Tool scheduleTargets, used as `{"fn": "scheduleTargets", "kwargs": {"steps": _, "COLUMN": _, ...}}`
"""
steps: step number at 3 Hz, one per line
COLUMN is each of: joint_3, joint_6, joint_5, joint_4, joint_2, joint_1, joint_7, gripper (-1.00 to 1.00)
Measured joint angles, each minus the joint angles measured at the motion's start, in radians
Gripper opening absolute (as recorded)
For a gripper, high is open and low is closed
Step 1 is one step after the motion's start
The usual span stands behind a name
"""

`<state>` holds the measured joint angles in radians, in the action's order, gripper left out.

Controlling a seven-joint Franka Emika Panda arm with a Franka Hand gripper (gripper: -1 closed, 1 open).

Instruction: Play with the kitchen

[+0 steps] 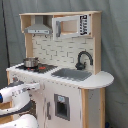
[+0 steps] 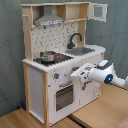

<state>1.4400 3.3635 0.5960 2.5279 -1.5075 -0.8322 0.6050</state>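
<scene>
Kitchen [image 1: 65, 75] [image 2: 60, 65]: white and light wood, standing on a wood floor [image 2: 20, 117] against a grey curtain [image 2: 12, 55]; black faucet [image 1: 83, 59] behind grey sink [image 1: 71, 74]; small pot [image 2: 48, 56] on black stovetop; hood [image 1: 38, 30] above; windowed oven door [image 2: 64, 96]. My arm's base is cut off in both exterior views. Gripper [image 2: 78, 75] [image 1: 36, 87] sits at the front panel near the knobs; it is clenched.

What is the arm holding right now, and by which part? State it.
It cannot be told. The gripper sits against the front of the toy kitchen near the knobs; no grasp shows in either exterior view.
</scene>
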Motion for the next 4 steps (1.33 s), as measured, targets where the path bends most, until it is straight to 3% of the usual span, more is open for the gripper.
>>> {"fn": "scheduleTargets", "kwargs": {"steps": 3, "joint_3": 0.001, "joint_6": -0.009, "joint_5": 0.0, "joint_4": 0.0, "joint_2": -0.006, "joint_1": 0.003, "joint_7": 0.327, "gripper": -1.0}}
{"fn": "scheduleTargets", "kwargs": {"steps": 4, "joint_3": 0.0, "joint_6": -0.008, "joint_5": -0.014, "joint_4": -0.002, "joint_2": -0.001, "joint_1": 0.003, "joint_7": 0.294, "gripper": -1.0}}
